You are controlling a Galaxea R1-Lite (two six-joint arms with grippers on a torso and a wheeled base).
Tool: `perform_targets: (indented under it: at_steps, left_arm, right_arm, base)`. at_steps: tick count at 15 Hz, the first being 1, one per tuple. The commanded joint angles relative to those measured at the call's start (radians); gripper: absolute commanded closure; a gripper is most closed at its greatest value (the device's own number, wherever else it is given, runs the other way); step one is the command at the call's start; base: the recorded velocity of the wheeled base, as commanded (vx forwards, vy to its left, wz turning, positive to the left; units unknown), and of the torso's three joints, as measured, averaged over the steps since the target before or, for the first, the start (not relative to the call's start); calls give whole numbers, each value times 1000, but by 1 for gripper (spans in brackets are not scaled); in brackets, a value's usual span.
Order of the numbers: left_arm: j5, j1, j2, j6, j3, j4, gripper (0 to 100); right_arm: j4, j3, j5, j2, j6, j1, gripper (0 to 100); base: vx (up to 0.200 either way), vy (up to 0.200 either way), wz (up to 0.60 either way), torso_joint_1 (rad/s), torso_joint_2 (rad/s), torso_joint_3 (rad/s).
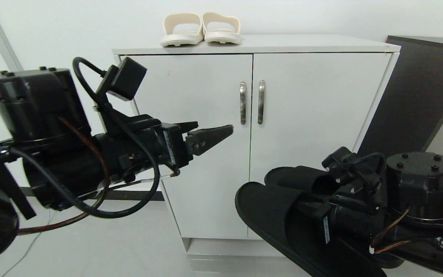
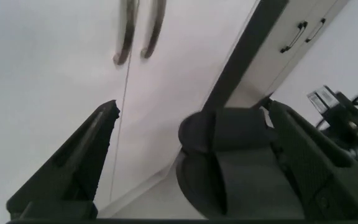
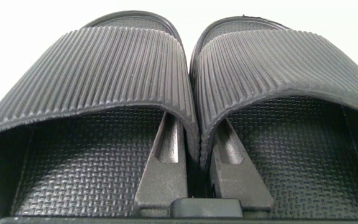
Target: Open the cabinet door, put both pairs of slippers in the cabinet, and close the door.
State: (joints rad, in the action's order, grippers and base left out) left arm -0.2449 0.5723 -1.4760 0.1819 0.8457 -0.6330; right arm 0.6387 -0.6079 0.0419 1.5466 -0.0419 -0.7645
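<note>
The white cabinet has both doors shut, its two metal handles side by side at the centre seam. A cream pair of slippers rests on the cabinet top. My left gripper is open in front of the left door, level with the lower ends of the handles and just left of them; in the left wrist view its fingers are spread wide below the handles. My right gripper is shut on the black pair of slippers, one finger inside each slipper, low before the right door.
A dark panel right of the cabinet is the side of a second cabinet. That second cabinet has a white front with dark handles. Pale floor lies open to the left of the cabinet base.
</note>
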Motion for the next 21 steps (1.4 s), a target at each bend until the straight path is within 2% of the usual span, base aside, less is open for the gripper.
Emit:
perform_targets:
  at_steps: [1,4,5,7,8,11,12,16,21]
  left_arm:
    - [-8,34,-75,-6,52,-1,0]
    - [-88,57,-121,2,144,16,0]
    - [-97,64,-138,8,187,41,0]
    - [-126,69,-198,67,342,157,0]
    - [-146,67,-219,77,377,173,0]
    - [-249,67,-261,148,460,177,0]
    - [-264,67,-282,156,484,177,0]
    - [-258,64,-362,156,555,176,0]
    - [-168,47,-417,156,625,176,0]
  right_arm:
    - [1,7,-8,0,0,5,100]
    - [1,22,-42,-2,2,5,100]
    - [1,26,-50,1,2,4,100]
    - [1,37,-56,4,2,2,100]
    - [1,40,-56,6,4,1,100]
    - [1,62,-91,18,4,-6,100]
    - [2,60,-91,23,4,-9,100]
    - [7,62,-89,36,4,-15,100]
    - [30,68,-89,40,4,-15,100]
  base:
    - [0,0,0,0,0,0]
    - [0,0,0,0,0,0]
    - [0,0,0,0,0,0]
    - [0,0,0,0,0,0]
    - [0,0,0,0,0,0]
    - [0,0,0,0,0,0]
    - [0,0,0,0,0,0]
    - [0,0,0,0,0,0]
    - [0,0,0,0,0,0]
